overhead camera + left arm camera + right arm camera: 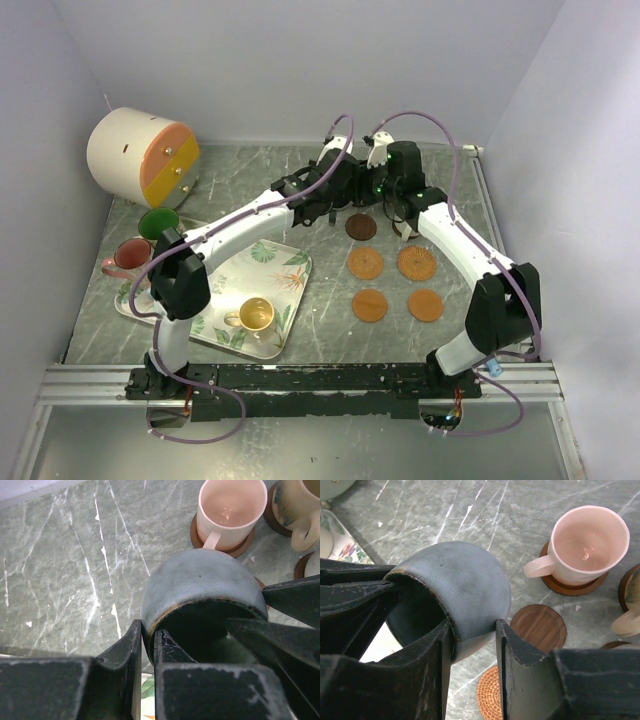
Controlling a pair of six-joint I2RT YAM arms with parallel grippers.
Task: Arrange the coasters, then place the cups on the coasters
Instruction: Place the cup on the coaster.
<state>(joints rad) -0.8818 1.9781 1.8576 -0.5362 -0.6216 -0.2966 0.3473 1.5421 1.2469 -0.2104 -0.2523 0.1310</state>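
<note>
Left gripper pinched tight on the dark grey cup rim, right gripper half-shut across its opposite wall, not yet gripping: free the left only once firm, then set the mid-frame cup on the bare coaster lower right.

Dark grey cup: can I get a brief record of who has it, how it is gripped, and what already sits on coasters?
cup: dark grey cup, tipped on its side
left gripper: shut on the rim, one finger inside, one outside
right gripper: fingers straddle another part of the rim, against the wall
on coasters: pink cup; tan cup
free spot nearby: bare wooden coaster, beside the pink cup
waiting: yellow cup, on the tray
</note>
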